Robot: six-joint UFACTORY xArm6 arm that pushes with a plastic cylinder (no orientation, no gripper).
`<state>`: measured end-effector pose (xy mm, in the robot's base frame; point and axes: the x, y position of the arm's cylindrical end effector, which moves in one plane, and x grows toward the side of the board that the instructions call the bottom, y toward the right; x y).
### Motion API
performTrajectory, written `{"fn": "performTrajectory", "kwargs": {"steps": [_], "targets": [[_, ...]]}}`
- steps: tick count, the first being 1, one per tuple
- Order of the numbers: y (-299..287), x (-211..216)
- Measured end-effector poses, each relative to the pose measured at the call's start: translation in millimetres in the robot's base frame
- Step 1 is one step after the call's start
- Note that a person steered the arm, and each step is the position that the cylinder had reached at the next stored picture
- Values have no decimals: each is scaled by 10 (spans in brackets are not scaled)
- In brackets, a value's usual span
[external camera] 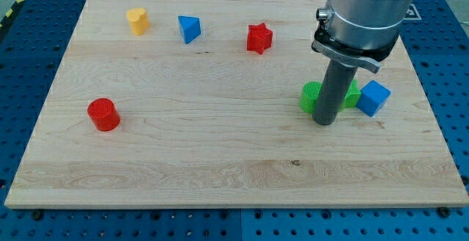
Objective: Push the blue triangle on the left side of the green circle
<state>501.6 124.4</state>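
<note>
Rod and tip first: my tip (324, 121) rests on the pale wooden board (220, 160) at the view's right, just below two green plastic blocks (311, 96), a cylinder on the left and a star-shaped one on the right, with the dark rod hiding the space between them. There are no jaws here, only the straight rod under a grey cylindrical mount (366, 14). A blue cube (374, 97) sits touching or just beside the green star-shaped block's right side, to the right of my tip.

Well apart, near the view's top and left of centre, lies the blue triangle (189, 28), a small wedge-shaped block; its sharpest corner points toward the view's right, and no clear long axis can be made out. A yellow heart-shaped block (137, 20) stands to its left, a red star-shaped block (259, 38) to its right. A red cylinder (103, 114) sits alone at the view's left, lower down. No containers are on the board
</note>
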Motion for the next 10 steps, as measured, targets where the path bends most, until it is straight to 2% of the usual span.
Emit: {"fn": "performTrajectory", "kwargs": {"steps": [2,3,5,6,7,9,10], "targets": [[-61,-211],[-183,-106],[-1211,17],[-1211,17],[-1617,-26],[-3130,-589],[-3805,-1178]]}}
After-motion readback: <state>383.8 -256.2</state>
